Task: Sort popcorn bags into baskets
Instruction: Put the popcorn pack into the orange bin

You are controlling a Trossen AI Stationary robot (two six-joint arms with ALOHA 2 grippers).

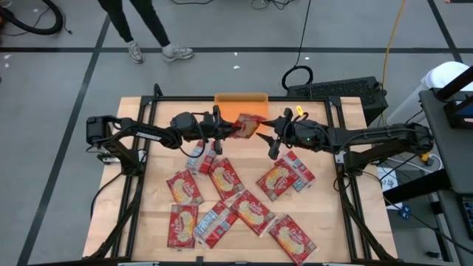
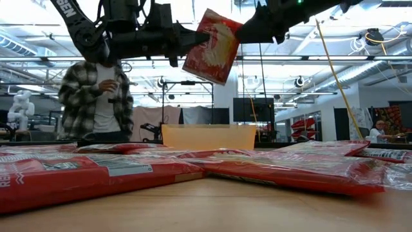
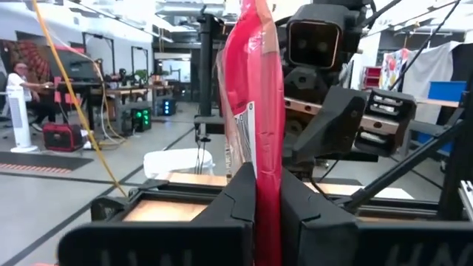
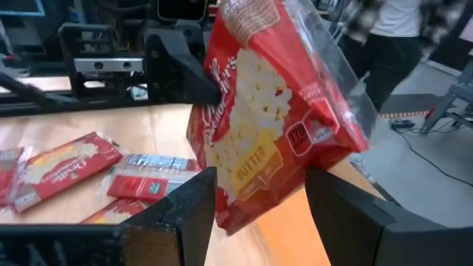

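Held bag: I see one butter popcorn bag (image 1: 247, 125) raised in the air near the orange bin (image 1: 240, 98).
Left gripper (image 1: 228, 131): clamped tight on that bag's edge.
Right gripper (image 4: 260, 193): jaws wide, straddling the bag's other end.
Remaining popcorn bags (image 1: 251, 211): flat on the wooden table (image 1: 325, 222).
Background: a person in a plaid shirt (image 2: 95, 96) stands behind.

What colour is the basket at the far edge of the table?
Translucent orange. The basket shows best in the high view, beyond the held bag.
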